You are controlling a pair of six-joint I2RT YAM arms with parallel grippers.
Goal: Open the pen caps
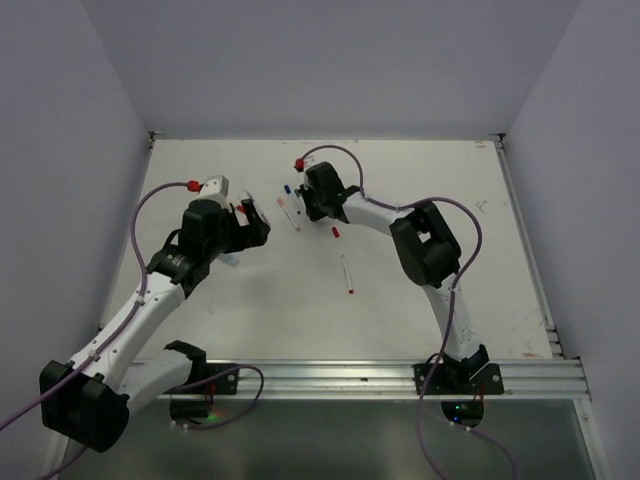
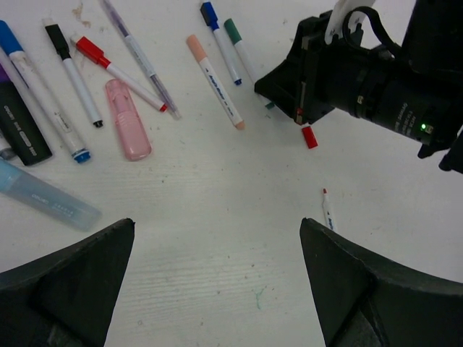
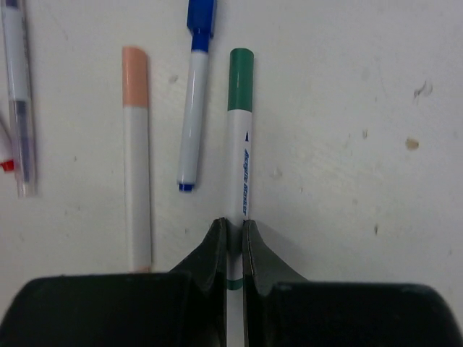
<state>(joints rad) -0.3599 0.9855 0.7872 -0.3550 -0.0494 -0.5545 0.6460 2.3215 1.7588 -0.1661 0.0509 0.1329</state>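
My right gripper (image 3: 234, 223) is shut on the white barrel of a green-capped pen (image 3: 239, 166) that lies on the table; its green cap (image 3: 240, 78) is on, pointing away from me. Beside it lie a peach-capped pen (image 3: 135, 76) and a blue-capped pen (image 3: 201, 18). My left gripper (image 2: 217, 231) is open and empty above bare table, near a loose red cap (image 2: 309, 136) and an uncapped red pen (image 2: 327, 208). The left wrist view shows more capped pens: black (image 2: 56, 40), red (image 2: 90, 49), and a pink highlighter (image 2: 127, 119). In the top view the right gripper (image 1: 306, 210) sits over the pens.
A light blue highlighter (image 2: 43, 202) and a purple marker (image 2: 22, 123) lie at the left of the left wrist view. The loose red cap (image 1: 336, 232) and the uncapped pen (image 1: 347, 273) lie mid-table. Walls enclose the white table (image 1: 420, 330) on three sides.
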